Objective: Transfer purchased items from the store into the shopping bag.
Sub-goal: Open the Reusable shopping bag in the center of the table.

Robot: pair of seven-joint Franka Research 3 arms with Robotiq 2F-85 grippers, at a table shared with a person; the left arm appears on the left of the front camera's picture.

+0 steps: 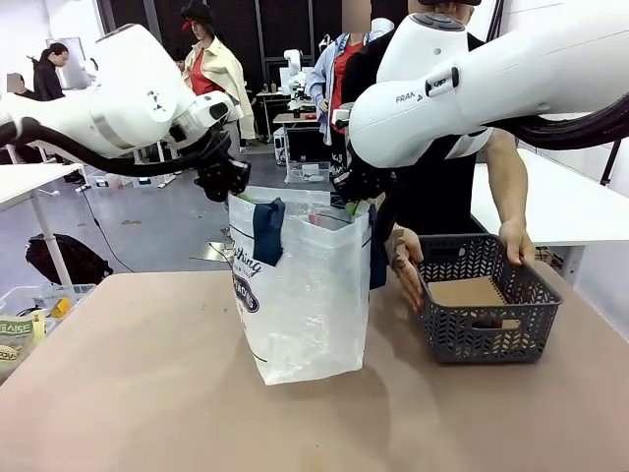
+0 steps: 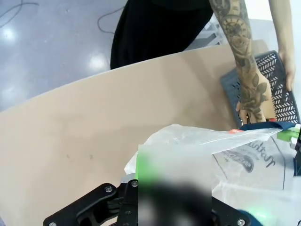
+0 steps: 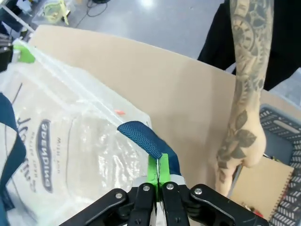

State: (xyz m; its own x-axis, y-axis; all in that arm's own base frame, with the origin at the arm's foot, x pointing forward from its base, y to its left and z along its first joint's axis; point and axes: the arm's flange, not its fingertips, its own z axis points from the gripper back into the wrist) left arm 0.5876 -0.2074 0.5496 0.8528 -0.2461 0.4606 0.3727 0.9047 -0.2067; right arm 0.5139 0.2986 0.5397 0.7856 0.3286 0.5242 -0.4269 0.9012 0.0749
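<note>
Bag (image 1: 310,295) upright, mouth spread: left gripper (image 1: 224,185) and right gripper (image 1: 352,194) each clenched on its rim. Bag-holding step; next demands steady grip while basket (image 1: 486,320) empties.

White rounded arms (image 1: 128,88), FRANKA lettering (image 1: 410,96), black cables (image 1: 59,143), black right claw (image 3: 158,172), green pads (image 3: 151,170), silver screws (image 3: 115,195).

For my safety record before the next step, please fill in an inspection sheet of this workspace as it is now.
Surface: brown table, no spill seen.
Job's things: shopping bag upright at the centre; basket beside it, held by the person's hands, a flat brown card inside.
Clutter: clear bin with packets, off the table's left edge.
Grippers: left gripper and right gripper both shut on the bag's rim.
Cables: black hoses along the arms.
Surroundings: people farther off.
</note>
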